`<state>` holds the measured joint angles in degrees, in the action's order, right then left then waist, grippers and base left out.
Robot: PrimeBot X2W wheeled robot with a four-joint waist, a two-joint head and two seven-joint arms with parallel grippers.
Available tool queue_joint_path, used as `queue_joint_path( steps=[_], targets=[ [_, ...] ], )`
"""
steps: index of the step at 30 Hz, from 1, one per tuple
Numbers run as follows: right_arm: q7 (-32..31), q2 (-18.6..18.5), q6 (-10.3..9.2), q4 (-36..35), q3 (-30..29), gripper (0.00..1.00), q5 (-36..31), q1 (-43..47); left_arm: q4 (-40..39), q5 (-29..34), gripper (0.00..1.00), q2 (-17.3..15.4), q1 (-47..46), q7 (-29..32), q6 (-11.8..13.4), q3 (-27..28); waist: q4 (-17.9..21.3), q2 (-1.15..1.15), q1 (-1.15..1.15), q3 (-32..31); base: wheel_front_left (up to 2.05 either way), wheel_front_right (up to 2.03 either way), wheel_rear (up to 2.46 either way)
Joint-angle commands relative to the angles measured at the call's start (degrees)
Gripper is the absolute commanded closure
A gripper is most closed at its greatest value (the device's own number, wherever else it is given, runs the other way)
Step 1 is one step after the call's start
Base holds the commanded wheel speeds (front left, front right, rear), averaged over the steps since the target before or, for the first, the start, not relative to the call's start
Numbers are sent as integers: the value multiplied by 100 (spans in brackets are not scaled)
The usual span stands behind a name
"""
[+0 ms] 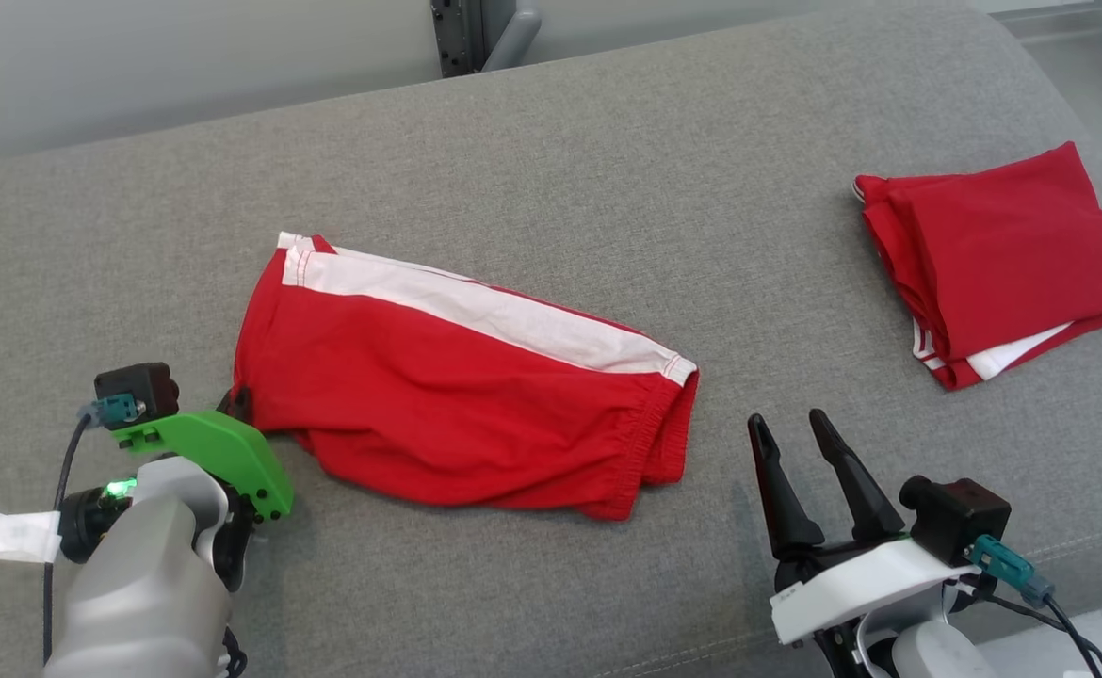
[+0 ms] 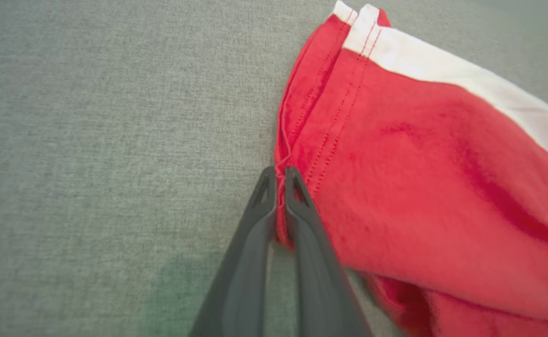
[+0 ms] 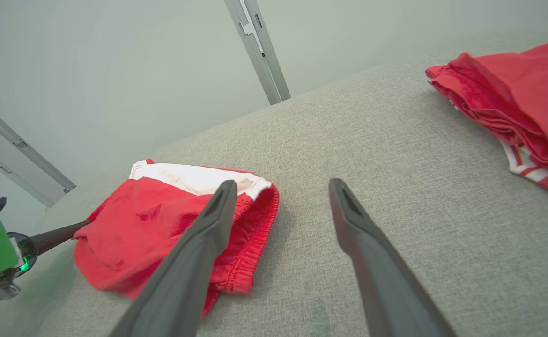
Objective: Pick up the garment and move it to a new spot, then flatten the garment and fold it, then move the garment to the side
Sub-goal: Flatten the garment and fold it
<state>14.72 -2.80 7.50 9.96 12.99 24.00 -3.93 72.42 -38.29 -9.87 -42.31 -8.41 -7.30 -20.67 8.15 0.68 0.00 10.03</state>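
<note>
A thin pinch is held by the left end effector (image 2: 279, 174): its two dark fingers are pressed together on the hem fold at the leg opening of the crumpled red shorts with the white side stripe (image 1: 457, 414). Only an edge of cloth is seen between the fingertips, so it is judged that the hem could slip out when the garment is lifted, above all if the pull is quick or the cloth drags on the grey woven-fabric surface (image 1: 607, 151). With one corner gripped, the shorts would probably hang bunched and be laid down twisted, which would make flattening harder. A carry toward the right of the frame could also disturb the folded red garments (image 1: 1012, 254) lying at the upper right.

The shorts are spread across the head view left of centre, with the waistband toward the lower right. Their left edge is gripped in the lower left of the frame. The right end effector (image 1: 788, 421) is held wide and empty at the lower right, near the elastic waistband but apart from it.
</note>
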Motion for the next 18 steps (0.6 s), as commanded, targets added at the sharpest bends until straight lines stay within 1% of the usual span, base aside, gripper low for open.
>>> queue_joint_path(
  steps=[1, 4, 8, 13, 18],
  targets=[
    [8, -10, -3, -19, -21, 0, -21, 81, -26, -33, 100, 6, 126, -112, -18, -14, -92, -68, 0, -123, 0, 0, 0],
    [11, -11, -3, -15, -60, 0, -28, 135, -67, -84, 100, 21, 219, -240, -19, -14, -149, -68, 0, -202, 0, 0, 0],
    [13, -11, -3, -2, -159, 0, -29, 220, -283, -327, 100, 64, 505, -461, -22, 82, -283, -68, 0, -363, 0, 0, 0],
    [-50, -10, -3, 18, -288, 0, -13, 341, -707, -575, 100, 80, 991, -627, -24, 167, -489, -68, 0, -544, 0, 0, 0],
    [-206, -12, -3, 36, -455, 0, -44, 412, -1189, -723, 100, 125, 1504, -684, -24, 406, -681, -68, 0, -690, 0, 0, 0]
  ],
)
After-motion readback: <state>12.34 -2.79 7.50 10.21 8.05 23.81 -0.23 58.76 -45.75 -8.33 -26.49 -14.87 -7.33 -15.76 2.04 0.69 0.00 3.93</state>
